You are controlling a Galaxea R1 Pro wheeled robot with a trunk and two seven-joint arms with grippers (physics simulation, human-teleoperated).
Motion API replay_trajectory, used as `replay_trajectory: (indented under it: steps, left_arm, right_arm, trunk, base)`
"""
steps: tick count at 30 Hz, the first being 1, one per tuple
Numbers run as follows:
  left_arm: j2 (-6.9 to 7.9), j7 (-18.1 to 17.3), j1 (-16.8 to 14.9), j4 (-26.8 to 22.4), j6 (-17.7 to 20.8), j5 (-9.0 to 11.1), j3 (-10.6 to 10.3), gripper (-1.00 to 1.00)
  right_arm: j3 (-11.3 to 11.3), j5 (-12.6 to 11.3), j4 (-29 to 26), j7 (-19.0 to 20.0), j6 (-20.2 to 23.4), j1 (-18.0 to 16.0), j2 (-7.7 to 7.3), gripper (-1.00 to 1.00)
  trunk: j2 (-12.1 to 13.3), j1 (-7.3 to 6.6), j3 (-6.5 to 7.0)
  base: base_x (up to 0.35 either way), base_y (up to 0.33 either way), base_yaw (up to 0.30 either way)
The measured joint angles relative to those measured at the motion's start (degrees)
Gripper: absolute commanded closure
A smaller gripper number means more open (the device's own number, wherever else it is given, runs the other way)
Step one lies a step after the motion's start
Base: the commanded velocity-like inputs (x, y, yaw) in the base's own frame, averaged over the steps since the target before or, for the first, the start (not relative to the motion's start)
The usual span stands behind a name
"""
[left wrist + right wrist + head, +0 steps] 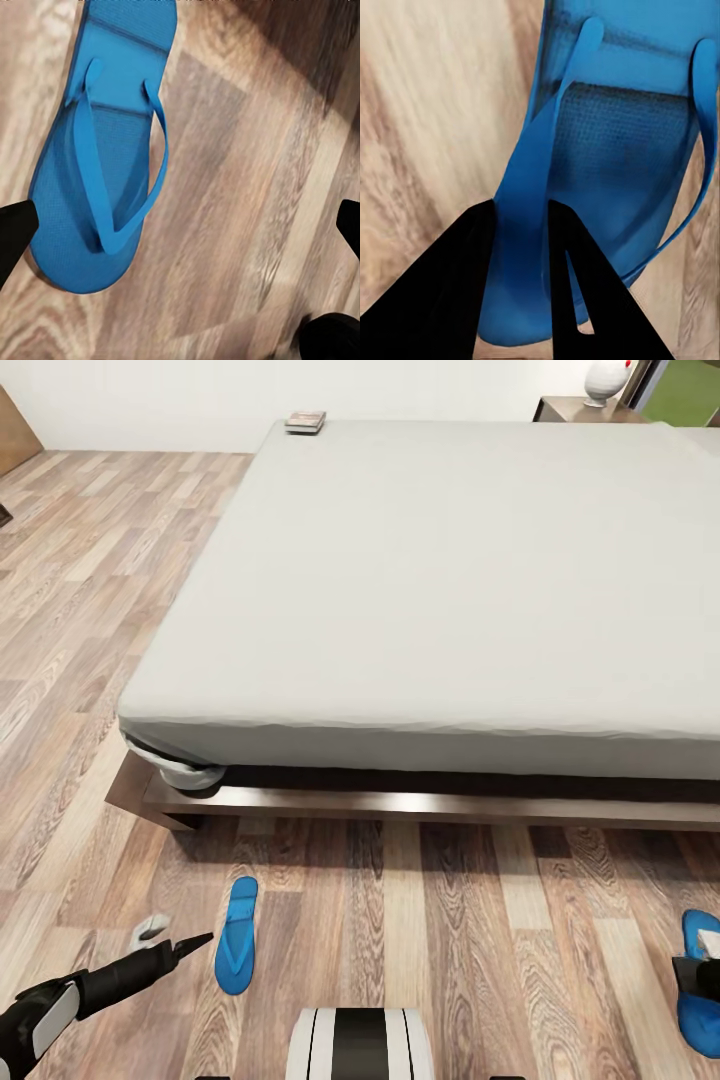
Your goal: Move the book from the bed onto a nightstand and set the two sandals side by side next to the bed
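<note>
Two blue sandals (236, 936) (700, 985) are well apart, only the left one on the floor; book (305, 421) on bed (440, 590) corner.

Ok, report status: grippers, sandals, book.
Right gripper shut on right sandal. Left gripper open beside left sandal. Book on bed, far corner.

Bright, even light; soft shadow under the bed (420, 600); wrist views blurred.
</note>
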Motion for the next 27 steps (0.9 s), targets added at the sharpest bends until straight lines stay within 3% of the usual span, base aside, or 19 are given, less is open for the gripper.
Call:
replay_trajectory:
  steps: [1,4,9,27]
  left_arm:
    - [0.00,0.00,0.00,0.18,-0.01,0.01,0.00,-1.00]
    - [0.01,-0.01,-0.01,1.06,-0.02,-0.05,0.03,-1.00]
    - [0.01,-0.01,0.02,1.34,-0.02,-0.07,0.08,-1.00]
    - [0.01,-0.10,0.00,1.37,-0.02,-0.16,0.06,-1.00]
  right_arm:
    - [-0.02,0.13,0.07,-2.85,-0.04,0.00,1.38,1.00]
    - [0.04,1.30,0.12,-5.82,-0.24,-0.02,2.72,1.00]
    - [0.00,3.08,0.11,-6.51,-0.50,-0.01,3.06,1.00]
    - [0.06,3.12,0.14,-6.48,-0.83,-0.01,3.84,1.00]
  trunk:
    - [0.00,0.00,0.00]
    - [0.00,0.00,0.00]
    - [0.00,0.00,0.00]
    - [0.00,0.00,0.00]
  base:
    - [0.000,0.104,0.000]
    - [0.000,0.222,0.000]
    - [0.000,0.299,0.000]
    - [0.004,0.315,0.000]
